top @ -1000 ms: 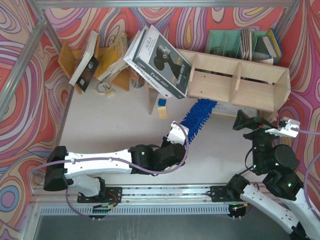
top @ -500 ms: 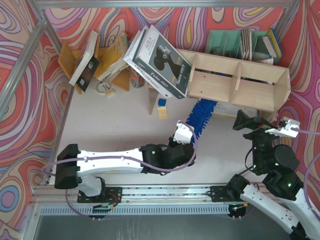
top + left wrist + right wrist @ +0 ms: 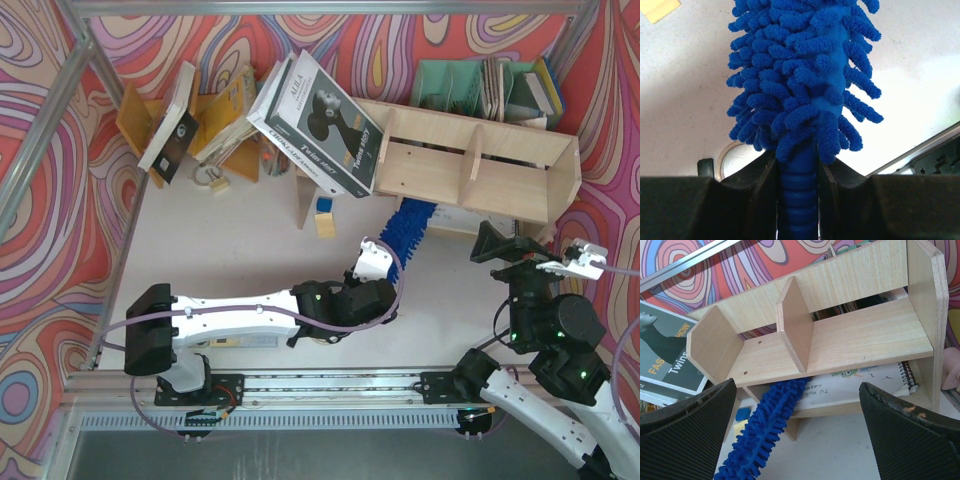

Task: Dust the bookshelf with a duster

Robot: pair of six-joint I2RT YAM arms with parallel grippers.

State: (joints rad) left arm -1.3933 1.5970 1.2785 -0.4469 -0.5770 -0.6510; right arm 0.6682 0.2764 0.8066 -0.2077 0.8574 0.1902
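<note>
Right, dusting stroke judged in hand, lower tier. The duster (image 3: 800, 75) is pinched at its ribbed handle by the left end effector (image 3: 799, 175), jaws pressed onto the handle on both sides. The fluffy head runs from mid-desk toward the far right corner of the desk (image 3: 250, 240), and its tip is tucked under the upper board of the bookshelf (image 3: 470, 165), roughly below the middle divider. It lies just beside a spiral-bound booklet (image 3: 865, 382) in the lower tier. Contact with the board's underside cannot be told. The right end effector (image 3: 498, 245) is spread wide, nothing held, facing the shelf front near the right edge of the desk. A large book (image 3: 320, 125) is leaned against the shelf's left end. Next move, as judged: the head is to be swept sideways along the lower tier, then drawn out and raised to the two upper compartments. Clearance past the front edge and the divider will be needed, and the leaning book should not be knocked.
</note>
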